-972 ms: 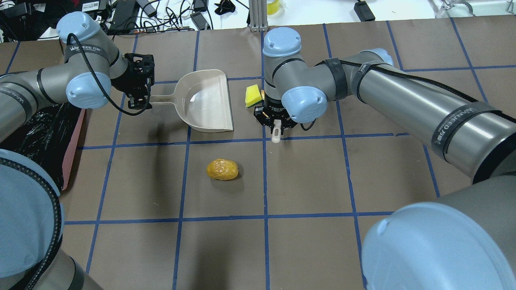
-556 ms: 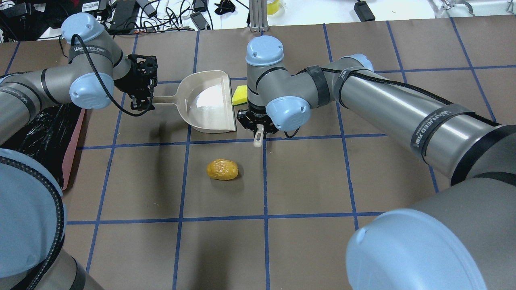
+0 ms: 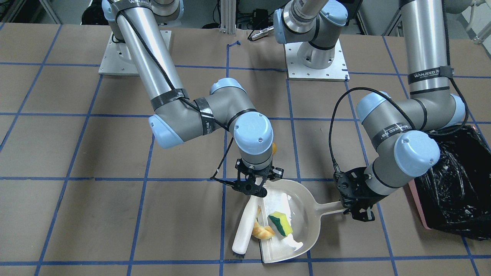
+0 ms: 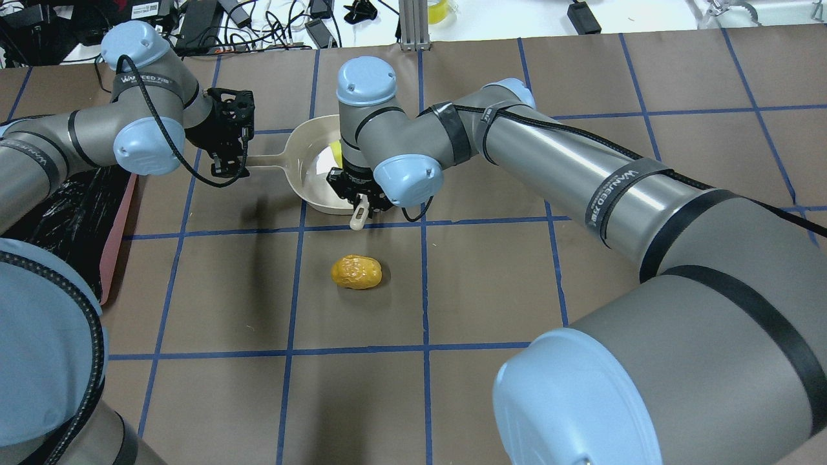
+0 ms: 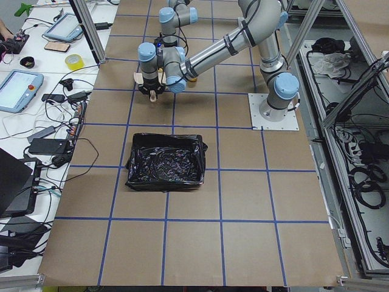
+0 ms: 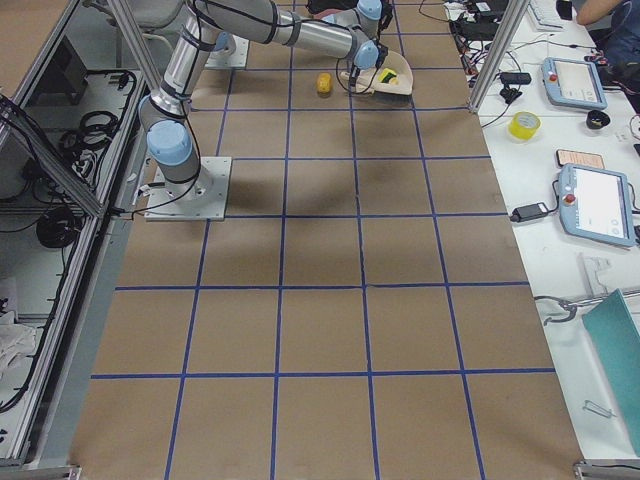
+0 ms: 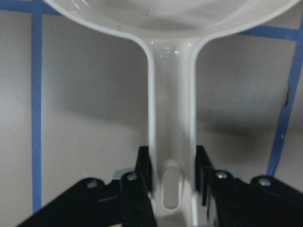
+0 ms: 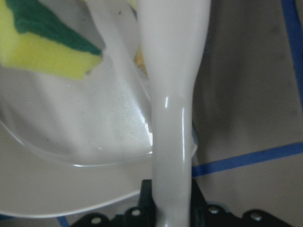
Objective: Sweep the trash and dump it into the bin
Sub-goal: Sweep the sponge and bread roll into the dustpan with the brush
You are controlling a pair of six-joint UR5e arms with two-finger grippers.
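Observation:
My left gripper [image 3: 355,199] is shut on the handle of the cream dustpan [image 3: 303,230], as the left wrist view [image 7: 171,184] also shows. My right gripper [image 3: 251,184] is shut on the cream brush [image 3: 242,227], which lies along the pan's mouth. The yellow sponge [image 3: 280,224] with green backing lies inside the pan. The tan croissant piece [image 3: 262,230] sits at the pan's lip against the brush. The golden-brown potato [image 4: 356,272] lies alone on the table, nearer the robot. The bin [image 3: 452,191], pink-sided with a black bag, stands beside my left arm.
The table is brown paper with a blue tape grid [image 4: 423,290]. Cables and devices lie beyond the far edge [image 4: 258,19]. My right arm [image 4: 581,174] stretches across the table's middle to the pan.
My right gripper has swept the brush to the left, pushing the sponge and the croissant piece into the dustpan's mouth. The left gripper and the potato have barely moved.

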